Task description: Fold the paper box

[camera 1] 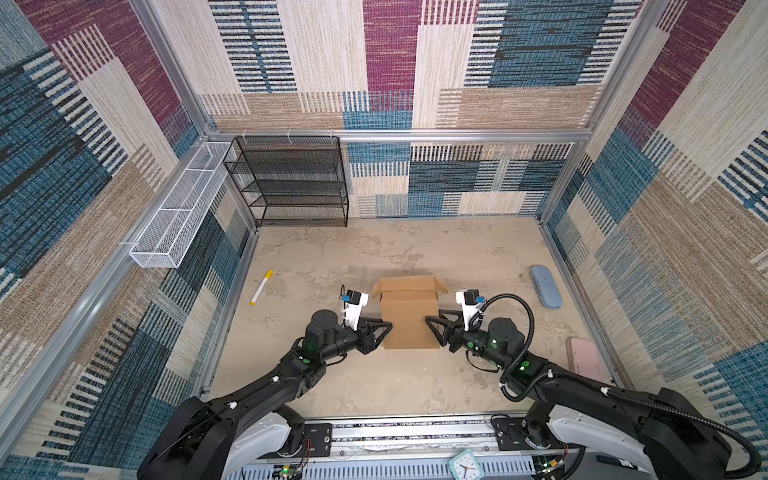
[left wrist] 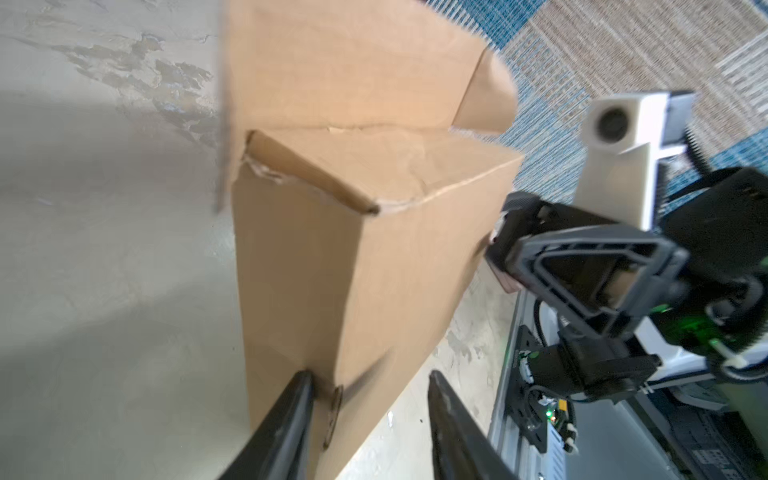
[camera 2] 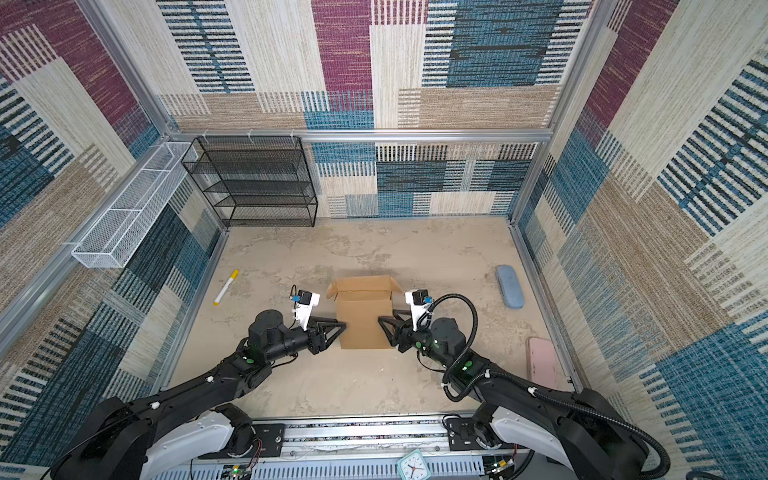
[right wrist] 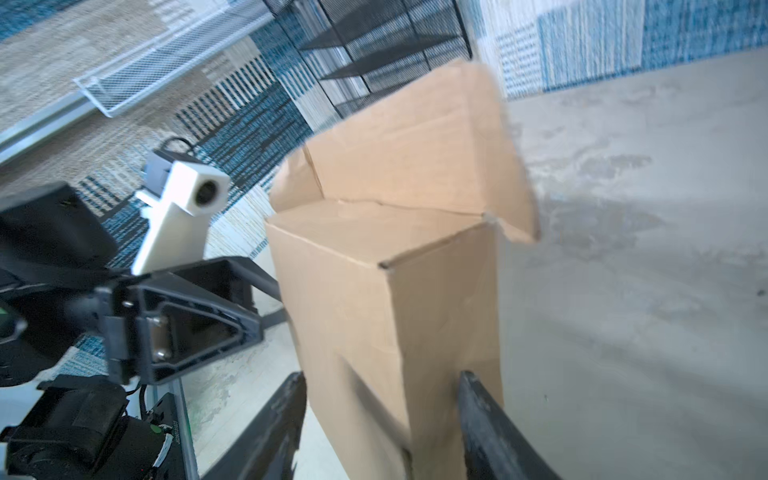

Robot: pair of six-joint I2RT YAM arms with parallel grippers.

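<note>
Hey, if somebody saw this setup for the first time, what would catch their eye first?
Most likely the paper box, standing upright mid-table with its far top flap standing open, flanked by the left gripper and right gripper, jaws apart at its sides. After that, the loud patchwork walls in maroon, blue and beige, and the black mesh rack in the far left corner.

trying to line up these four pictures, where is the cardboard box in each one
top view: cardboard box just below the middle, slightly right
top view: cardboard box just below the middle, slightly left
left wrist: cardboard box fills the middle, close up
right wrist: cardboard box fills the middle, close up
shared landmark: black wire shelf, in both top views and the right wrist view, not the left wrist
</note>
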